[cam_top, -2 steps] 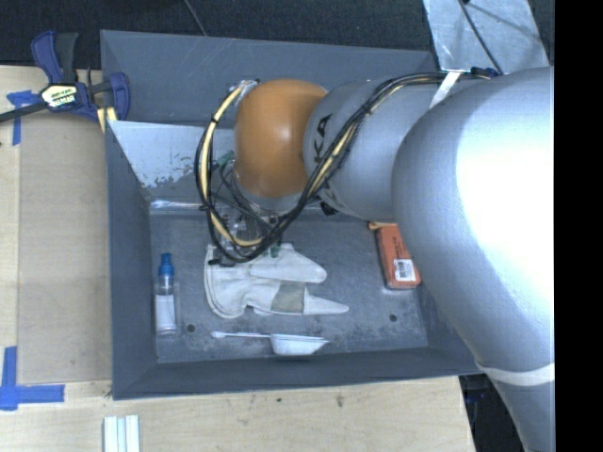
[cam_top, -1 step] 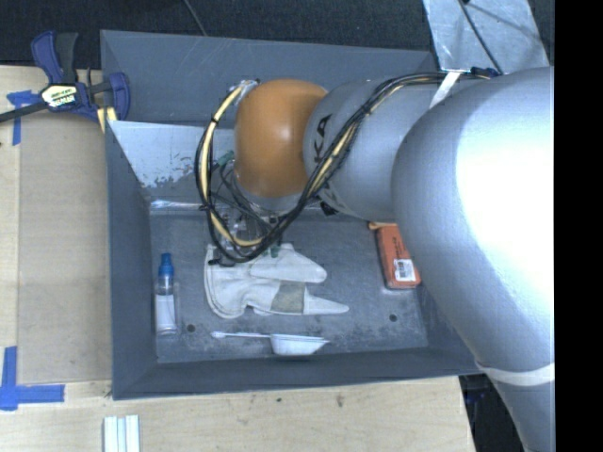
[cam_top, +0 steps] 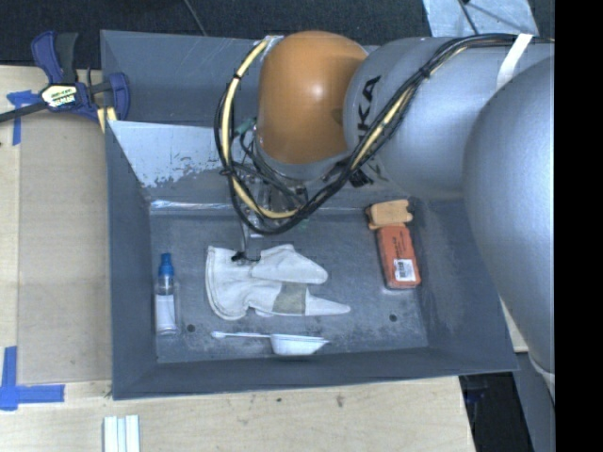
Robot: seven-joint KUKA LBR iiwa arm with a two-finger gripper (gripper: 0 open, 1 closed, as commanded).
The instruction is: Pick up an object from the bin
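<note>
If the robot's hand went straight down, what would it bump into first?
Most likely the crumpled white cloth in the middle of the bin. The hand points down at its upper left corner. From above I cannot tell whether it already touches it.

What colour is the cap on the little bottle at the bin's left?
Blue; the cap tops a clear bottle, seen best in the camera view.

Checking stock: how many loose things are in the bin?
5: bottle at left, cloth in the centre, spoon below it, orange box at right, tan object just above the box. The arm may hide more.
</note>
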